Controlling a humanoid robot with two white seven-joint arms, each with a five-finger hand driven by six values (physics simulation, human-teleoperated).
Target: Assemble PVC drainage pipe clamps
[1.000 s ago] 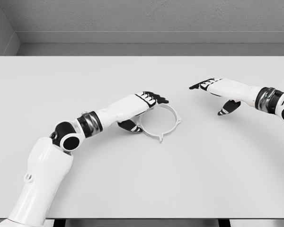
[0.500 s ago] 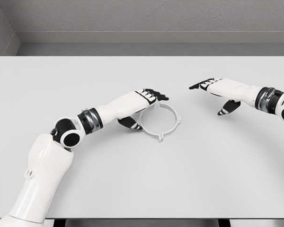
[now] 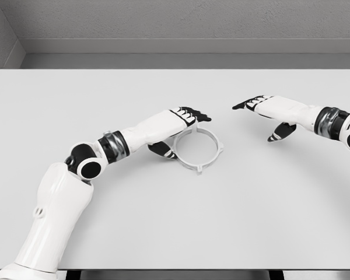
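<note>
Risk first: the pale clamp ring, lying flat near the middle of the bench, looks light enough to skate away or tip on edge if the left hand presses its near-left rim unevenly; a pinch on one thin wall could also let it spring out; the left hand reaches over that rim, fingers extended and loosely spread above the ring's upper left arc, thumb dropped low beside its outer wall, holding nothing, contact too close to call; the right hand hovers toward the bench's right edge, well apart, fingers relaxed and empty
</note>
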